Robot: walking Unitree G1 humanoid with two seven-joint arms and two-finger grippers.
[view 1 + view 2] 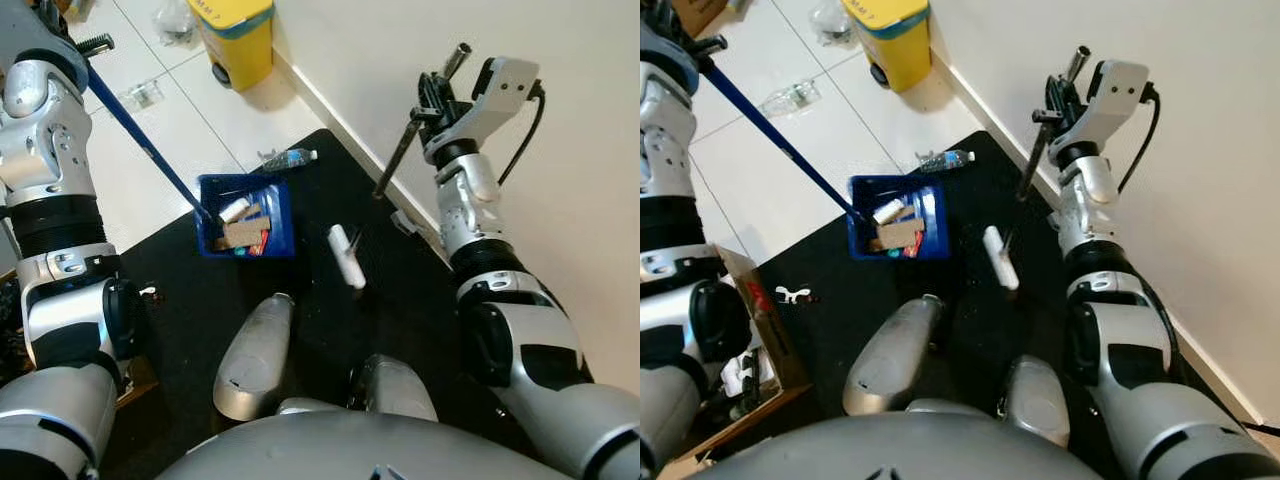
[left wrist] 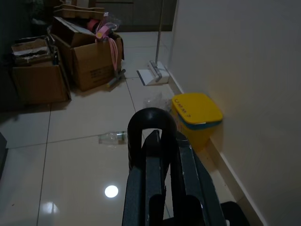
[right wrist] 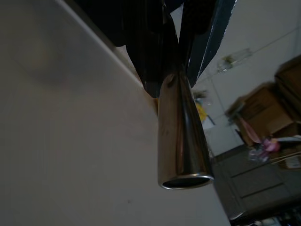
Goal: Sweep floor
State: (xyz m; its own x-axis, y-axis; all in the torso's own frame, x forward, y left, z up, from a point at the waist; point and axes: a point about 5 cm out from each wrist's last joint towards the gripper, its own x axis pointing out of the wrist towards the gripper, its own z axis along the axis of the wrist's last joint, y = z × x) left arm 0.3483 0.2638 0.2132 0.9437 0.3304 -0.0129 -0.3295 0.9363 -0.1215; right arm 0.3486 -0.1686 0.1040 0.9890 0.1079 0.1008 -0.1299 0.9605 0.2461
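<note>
A blue dustpan (image 1: 245,215) holding cardboard scraps and litter stands on the black mat (image 1: 200,290). Its long blue handle (image 1: 145,140) rises to my left gripper (image 1: 85,45), which is shut on the handle's top end. My right gripper (image 1: 435,95) is raised near the wall and shut on a metal broom pole (image 1: 400,150). The pole slants down to the broom's white head on the mat, and its silver tip (image 3: 181,141) pokes out past the fingers. The white oblong head is fixed to the pole's lower end.
A plastic bottle (image 1: 290,158) lies just beyond the dustpan. A yellow bin (image 1: 235,35) stands by the wall (image 1: 560,120). Another crushed bottle (image 1: 790,97) lies on the white tiles. An open cardboard box (image 1: 750,340) sits at my left. More boxes (image 2: 89,56) are farther off.
</note>
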